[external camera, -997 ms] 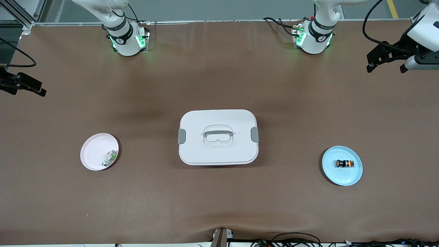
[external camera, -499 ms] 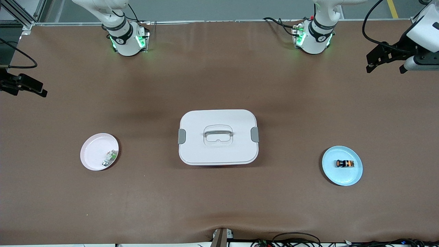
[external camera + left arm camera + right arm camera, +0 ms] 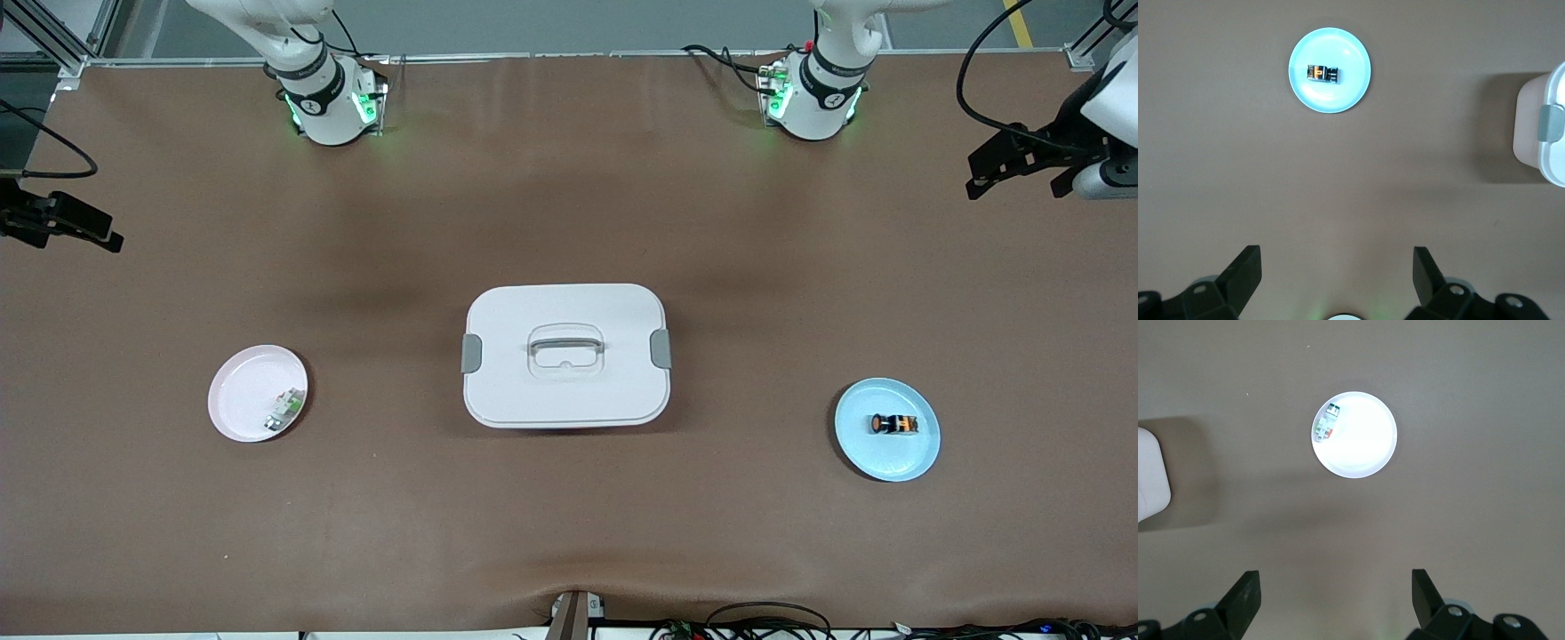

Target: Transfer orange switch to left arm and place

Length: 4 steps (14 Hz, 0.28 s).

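**Switch on the blue plate, both hands high**

Brown matting covers the whole table (image 3: 569,533), with a lidded white box (image 3: 565,354) at its middle. Toward my left arm's end sits a blue plate (image 3: 907,462), and the orange switch (image 3: 893,424) lies on it, near its centre. Toward my right arm's end a pink plate (image 3: 240,391) holds a small white part (image 3: 284,411) at its rim.

My left gripper (image 3: 1337,277) hangs high over bare matting at the left arm's end, fingers wide apart, nothing between them. My right gripper (image 3: 1335,597) waits high at its own end, fingers also spread and holding nothing.

The switch lies on the plate at my left arm's side — this fits a hand-over already finished, or a layout where it simply sits there; I can't say which. Any grasp of something so small would want my fingers squared to its long sides and a straight descent, so the plate doesn't skid.

No brand or writing is legible — the switch shows only orange and black bands.
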Available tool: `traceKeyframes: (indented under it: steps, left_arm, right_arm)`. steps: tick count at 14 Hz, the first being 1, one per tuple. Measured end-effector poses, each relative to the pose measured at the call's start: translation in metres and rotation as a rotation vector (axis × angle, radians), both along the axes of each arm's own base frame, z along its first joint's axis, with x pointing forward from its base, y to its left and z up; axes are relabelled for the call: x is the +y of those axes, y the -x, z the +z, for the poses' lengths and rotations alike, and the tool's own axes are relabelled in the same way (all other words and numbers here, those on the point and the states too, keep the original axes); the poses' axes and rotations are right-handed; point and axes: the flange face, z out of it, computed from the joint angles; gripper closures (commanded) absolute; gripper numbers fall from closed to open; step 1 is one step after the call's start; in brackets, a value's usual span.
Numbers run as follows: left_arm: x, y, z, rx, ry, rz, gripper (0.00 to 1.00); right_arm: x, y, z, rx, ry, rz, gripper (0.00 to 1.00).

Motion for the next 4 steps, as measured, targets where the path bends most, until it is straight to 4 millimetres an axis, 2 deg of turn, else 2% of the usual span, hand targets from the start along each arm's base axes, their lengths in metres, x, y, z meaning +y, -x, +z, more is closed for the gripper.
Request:
traceKeyframes:
  steps: [4]
  left_arm:
    - [0.0003,-0.0059,-0.005,0.009,0.001,0.014,0.0]
  right_arm:
    - [0.0,-0.0001,0.0011,-0.002,0.0,0.0,0.0]
